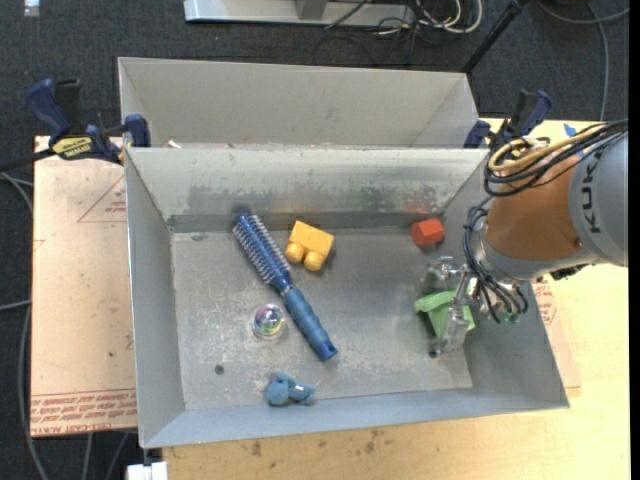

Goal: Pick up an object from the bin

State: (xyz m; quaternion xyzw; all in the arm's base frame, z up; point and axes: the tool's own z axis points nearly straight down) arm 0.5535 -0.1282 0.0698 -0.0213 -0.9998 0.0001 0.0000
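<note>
My gripper (447,320) hangs low over the bin's right side, and a small green thing (436,305) sits between its fingers, which are shut on it. A small orange-red block (428,232) lies just behind it by the back wall. Left of the middle a blue hairbrush (283,284) lies slanted, bristles toward the back.
A yellow toy brick (309,245) rests beside the brush head. A small shiny round thing (268,321) lies left of the brush handle. Near the front wall is a small blue-grey piece (288,392). The arm's orange cover and cables stand over the bin's right wall.
</note>
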